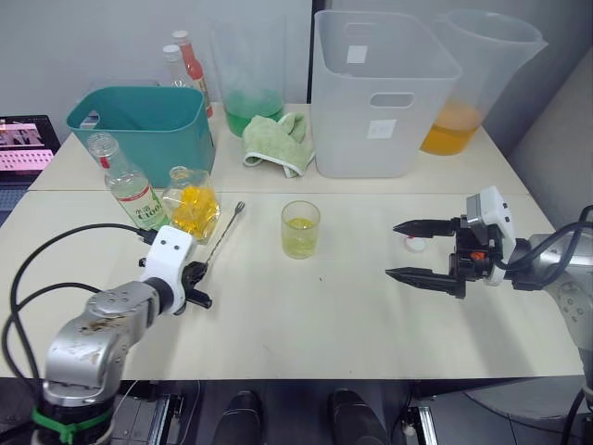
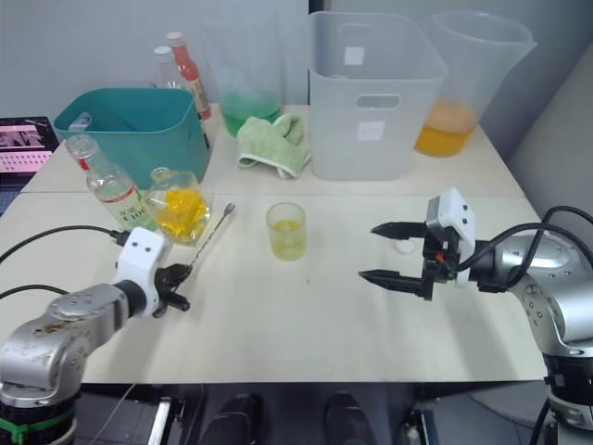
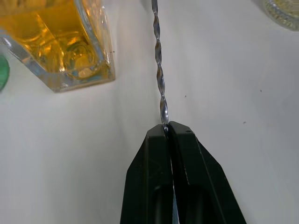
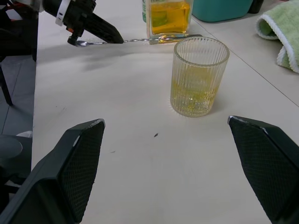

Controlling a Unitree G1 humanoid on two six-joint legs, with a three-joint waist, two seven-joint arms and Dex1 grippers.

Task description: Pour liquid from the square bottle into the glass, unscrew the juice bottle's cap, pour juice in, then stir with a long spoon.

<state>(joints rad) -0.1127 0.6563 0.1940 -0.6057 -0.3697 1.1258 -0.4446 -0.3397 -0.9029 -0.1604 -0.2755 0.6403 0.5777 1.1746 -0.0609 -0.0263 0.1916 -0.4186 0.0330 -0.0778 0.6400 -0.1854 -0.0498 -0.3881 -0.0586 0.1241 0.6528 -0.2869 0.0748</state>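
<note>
My left gripper is shut on the near end of the long spoon, which lies on the table pointing away toward the square bottle. That bottle holds yellow liquid. The juice bottle stands beside it, its mouth bare. The glass stands mid-table with a little yellow liquid in it. My right gripper is open to the right of the glass, its fingers spread wide and holding nothing. The small white cap lies on the table between them.
Along the back stand a teal bin, a pitcher with green liquid, a green cloth, a large clear tub and a pitcher with orange liquid. White-capped bottles stand behind the teal bin.
</note>
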